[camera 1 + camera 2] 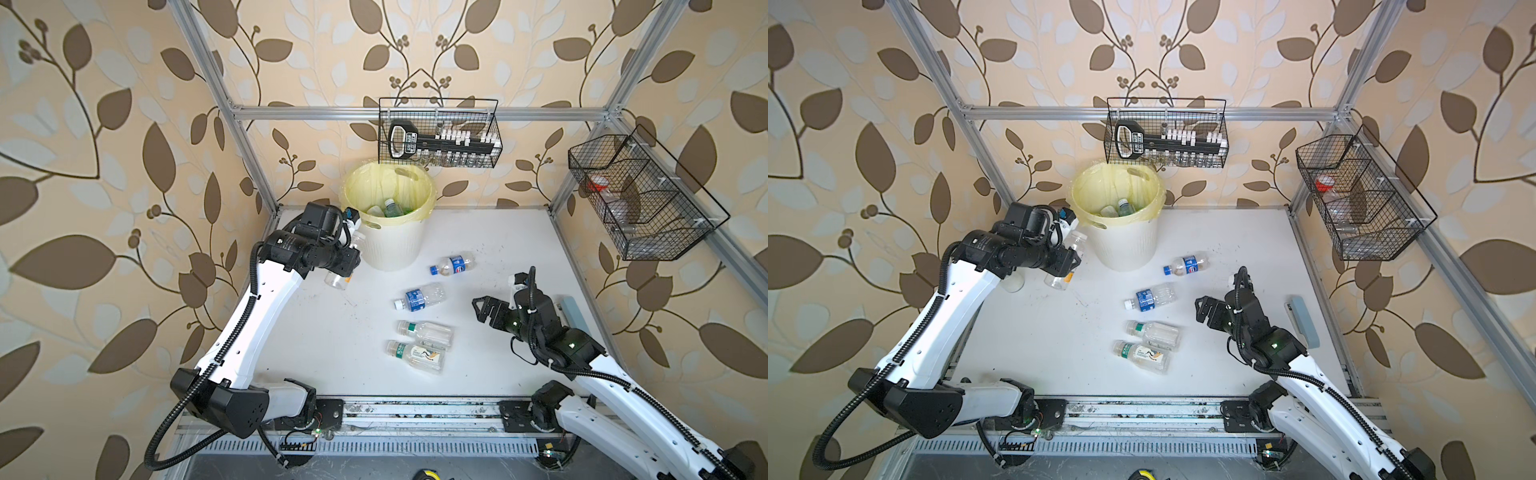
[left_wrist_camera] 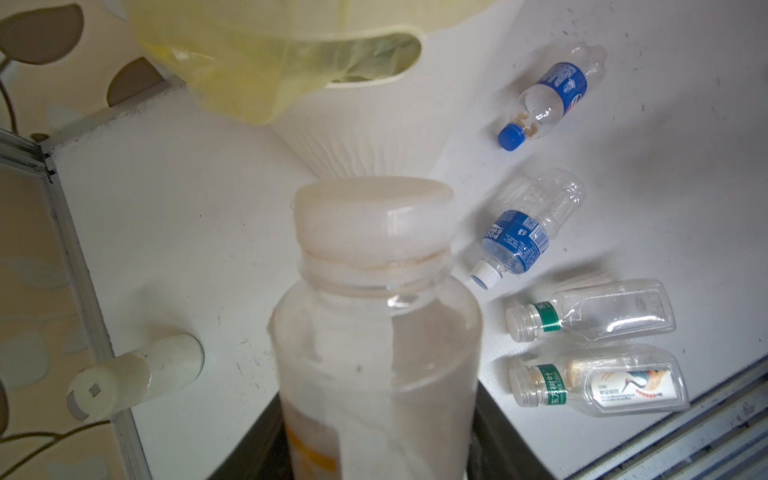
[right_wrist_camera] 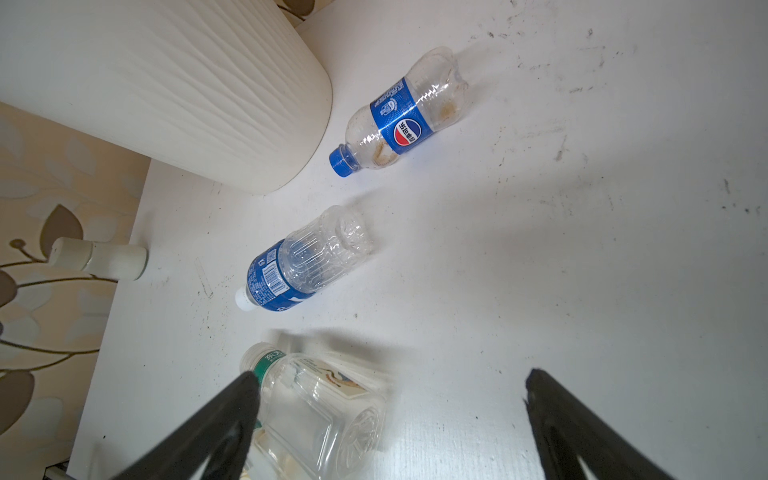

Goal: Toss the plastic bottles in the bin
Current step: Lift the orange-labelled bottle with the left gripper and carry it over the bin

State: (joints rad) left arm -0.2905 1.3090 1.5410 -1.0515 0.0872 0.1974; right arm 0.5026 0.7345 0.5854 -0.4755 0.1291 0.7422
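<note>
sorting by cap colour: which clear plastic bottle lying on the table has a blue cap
The blue-labelled clear bottle nearest the cream-white ribbed bin; the other three lying bottles have pale caps.

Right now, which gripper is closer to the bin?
Left. The left gripper, holding a bottle, is right beside the bin; the right gripper hangs open farther off, beyond the lying bottles.
</note>
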